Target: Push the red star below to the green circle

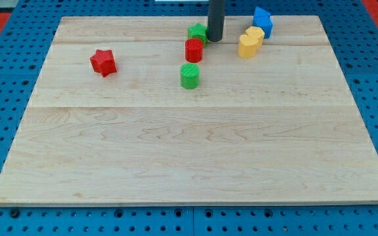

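Note:
The red star lies on the wooden board at the view's upper left. The green circle stands near the top middle, well to the right of the star and slightly lower. My tip is down near the board's top edge, up and to the right of the green circle, far from the red star. It stands just right of a green star-like block and just above right of a red cylinder.
A yellow heart-like block and a second yellow block lie right of the tip. A blue block sits at the top right. Blue pegboard surrounds the board.

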Controlling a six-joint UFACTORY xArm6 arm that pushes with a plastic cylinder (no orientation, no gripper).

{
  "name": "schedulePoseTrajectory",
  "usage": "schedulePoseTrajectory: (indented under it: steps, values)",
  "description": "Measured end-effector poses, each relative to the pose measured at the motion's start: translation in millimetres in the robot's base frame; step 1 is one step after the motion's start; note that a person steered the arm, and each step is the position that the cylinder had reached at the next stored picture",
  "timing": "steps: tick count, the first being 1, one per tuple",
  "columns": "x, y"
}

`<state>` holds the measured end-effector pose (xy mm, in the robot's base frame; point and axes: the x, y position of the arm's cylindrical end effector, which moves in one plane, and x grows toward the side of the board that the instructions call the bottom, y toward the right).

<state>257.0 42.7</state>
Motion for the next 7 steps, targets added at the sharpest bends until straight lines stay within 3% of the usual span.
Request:
schedulePoseTrajectory:
  steps: [2, 4, 5, 6, 7]
  values:
    - [-2, -5]
    - [-62, 7]
    - [-64, -28]
    - [-65, -109]
    - [-35, -133]
